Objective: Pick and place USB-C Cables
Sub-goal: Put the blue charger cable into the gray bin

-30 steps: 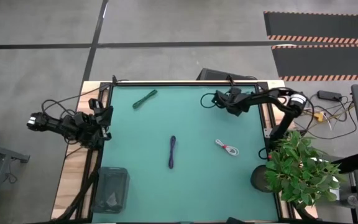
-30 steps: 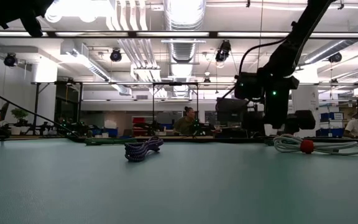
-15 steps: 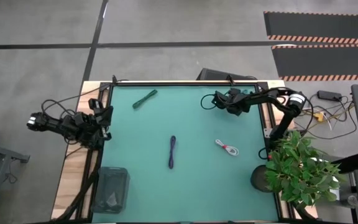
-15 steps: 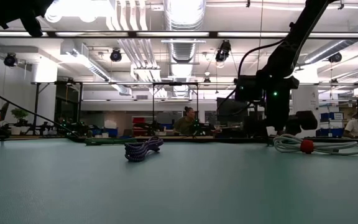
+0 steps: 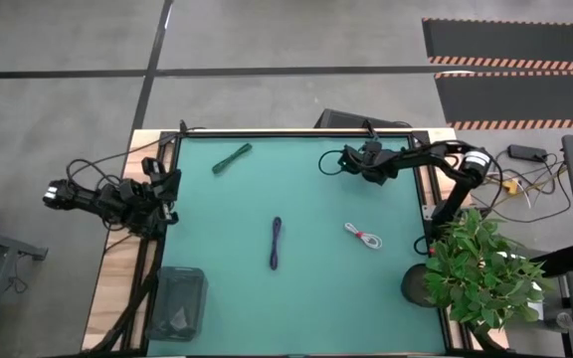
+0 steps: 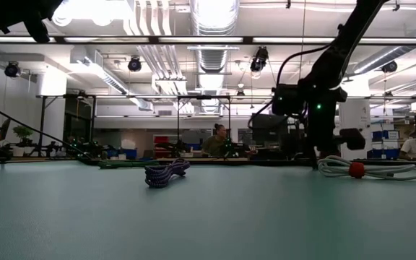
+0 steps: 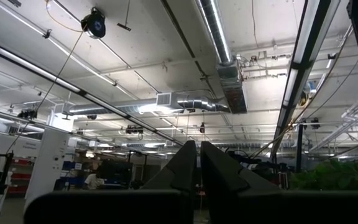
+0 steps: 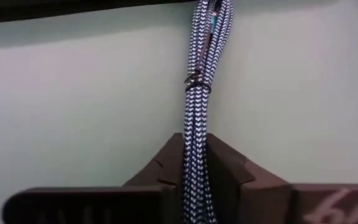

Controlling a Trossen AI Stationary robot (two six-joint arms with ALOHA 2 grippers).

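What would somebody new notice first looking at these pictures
Probably the right gripper at the table's far right, shut on a braided cable bundle that runs out between its fingers over the green mat. Next, three loose bundles on the mat: a purple one mid-table, a white one with a red tie to its right, and a green one near the far left corner.

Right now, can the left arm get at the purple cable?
Probably yes. Bare mat lies between the left end effector, at the mat's left edge, and the purple cable. It points up, shut, so must tilt down and open. The right end effector holds a braided cable at the far edge.
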